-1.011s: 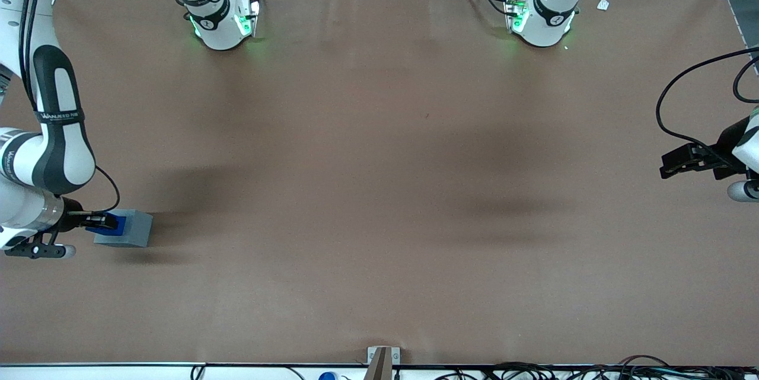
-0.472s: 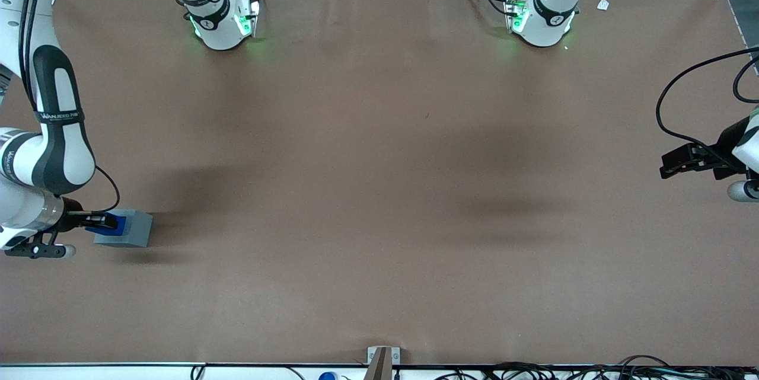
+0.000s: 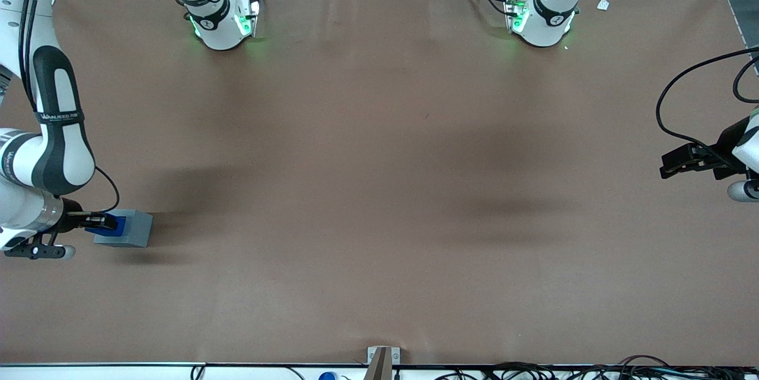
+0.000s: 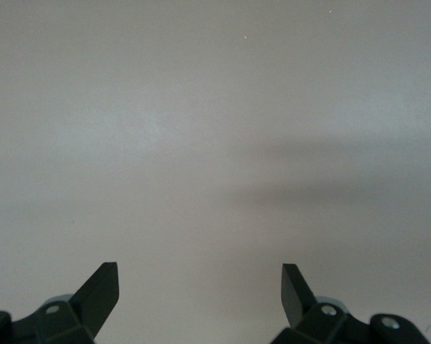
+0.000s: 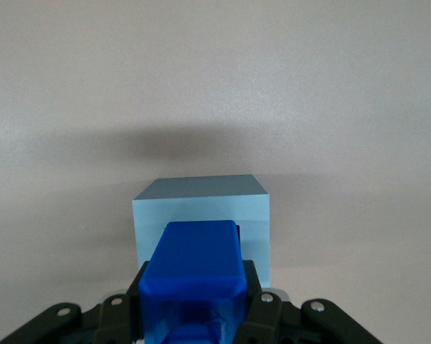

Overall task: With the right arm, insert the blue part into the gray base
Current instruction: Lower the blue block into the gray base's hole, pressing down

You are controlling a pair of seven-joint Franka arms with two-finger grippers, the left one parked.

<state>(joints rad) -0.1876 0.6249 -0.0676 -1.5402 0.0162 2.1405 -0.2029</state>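
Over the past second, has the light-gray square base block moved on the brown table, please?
No. The light-gray square base block sits where it was; the pincer holds the blue part at it.

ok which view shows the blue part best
The right wrist view: the blue part fills it, held in the pincer over the gray base. The front view shows only a small blue patch beside the pincer. The left wrist view shows none of it.

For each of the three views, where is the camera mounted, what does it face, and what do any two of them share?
Front view: high above the table's edge, looking down on the brown table, both arms, and the tool shut on the blue part at the gray base.
Right wrist view: on the working arm, facing the same blue part and gray base.
Left wrist view: on the parked arm, facing bare table.
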